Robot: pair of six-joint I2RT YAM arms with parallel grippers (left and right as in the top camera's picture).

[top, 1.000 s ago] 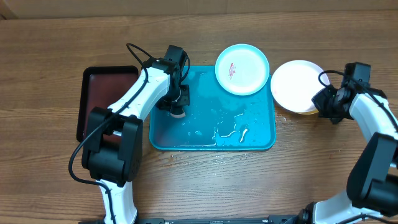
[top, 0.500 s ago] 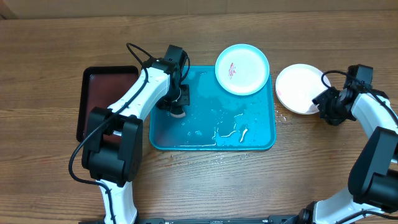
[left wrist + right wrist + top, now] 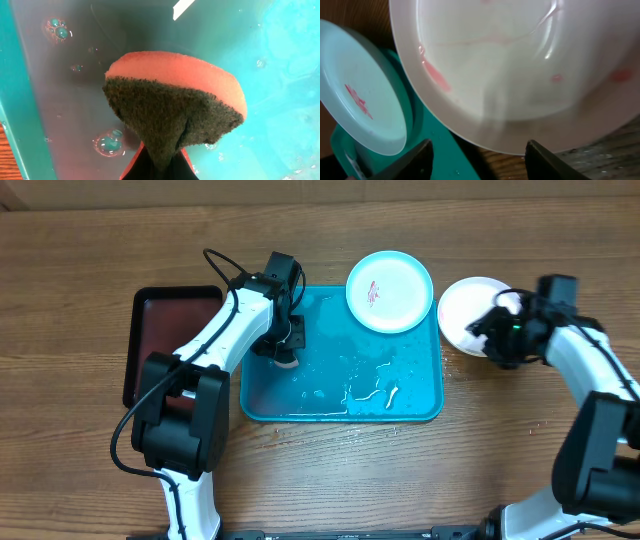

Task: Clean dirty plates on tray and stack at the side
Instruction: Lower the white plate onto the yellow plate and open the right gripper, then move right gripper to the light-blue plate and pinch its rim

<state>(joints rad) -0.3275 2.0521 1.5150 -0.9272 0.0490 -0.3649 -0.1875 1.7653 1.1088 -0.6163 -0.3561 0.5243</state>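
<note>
The white plate (image 3: 462,312) is lying on the tabletop (image 3: 400,470), the right gripper (image 3: 479,145) gaping empty at its rim.
The left gripper (image 3: 285,350) is pinching the sponge (image 3: 175,100) over the tray (image 3: 420,380), likely awaiting the smeared cyan plate (image 3: 390,290) at its corner.

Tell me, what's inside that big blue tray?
Foamy water lies in the turquoise tray, where the left gripper holds a sponge. A red-smeared cyan plate overlaps one corner. The floor beneath sponge and plate is hidden.

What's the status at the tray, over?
Left gripper shut on sponge, over tray. Right gripper open at white plate, beside tray. Blue plate smeared red, on tray corner. Nothing blocking.
</note>
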